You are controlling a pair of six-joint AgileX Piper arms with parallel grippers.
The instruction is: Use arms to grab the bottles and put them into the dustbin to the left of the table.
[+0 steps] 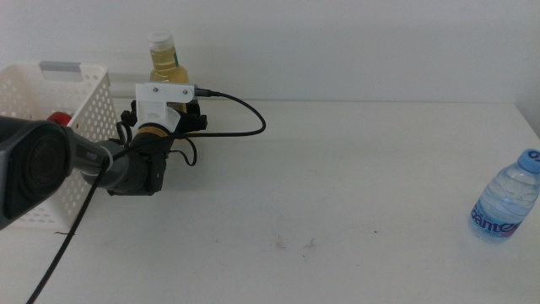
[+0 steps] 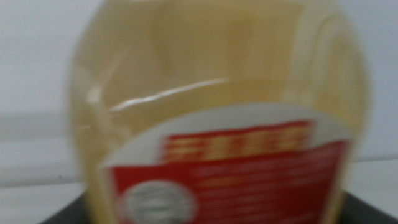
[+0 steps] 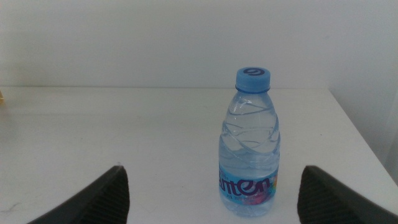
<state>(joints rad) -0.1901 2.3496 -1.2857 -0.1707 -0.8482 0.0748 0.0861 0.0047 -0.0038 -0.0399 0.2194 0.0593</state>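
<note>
The yellow bottle (image 1: 164, 57) fills my left gripper's (image 1: 179, 122) view (not yet gripped). Red can (image 1: 57, 117) binned in the dustbin (image 1: 89, 101); water bottle (image 3: 247, 143) waits before my spread right gripper (image 3: 211, 190).

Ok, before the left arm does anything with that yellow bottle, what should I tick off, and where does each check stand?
1. Yellow bottle upright: ok.
2. Left gripper right at the bottle: ok; the bottle fills the left wrist view.
3. Left gripper shut on the bottle: not yet; jaws still closing.
4. Dustbin beside the bottle with room in it: ok; something red already lies inside.
5. Water bottle standing apart by the table's right edge: ok.
6. Right gripper open, facing the water bottle: ok.
</note>
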